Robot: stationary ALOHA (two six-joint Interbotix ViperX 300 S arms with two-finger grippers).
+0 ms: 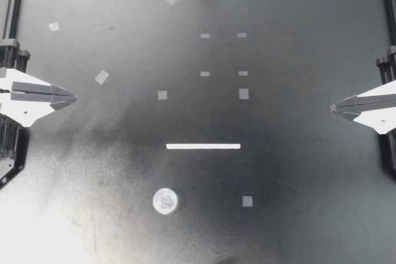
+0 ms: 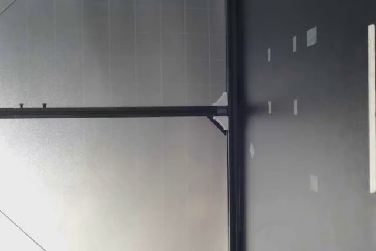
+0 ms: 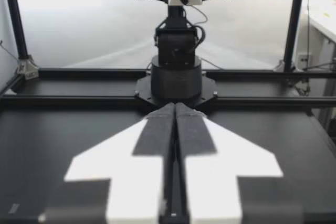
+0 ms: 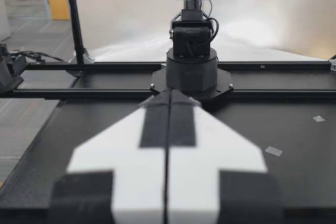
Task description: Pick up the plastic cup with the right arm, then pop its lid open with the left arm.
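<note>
My left arm point(image 1: 28, 97) comes in at the middle left of the frame, its jaws pressed together and pointing right. My right arm point(image 1: 371, 106) comes in at the middle right, its jaws likewise closed and pointing left. The two tips face each other, well apart.

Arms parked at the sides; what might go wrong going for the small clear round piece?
The small clear round piece lies beside bright glare on the black table, so its rim is hard to judge. My left gripper and right gripper are shut; either would probably shove it unless opened first.
</note>
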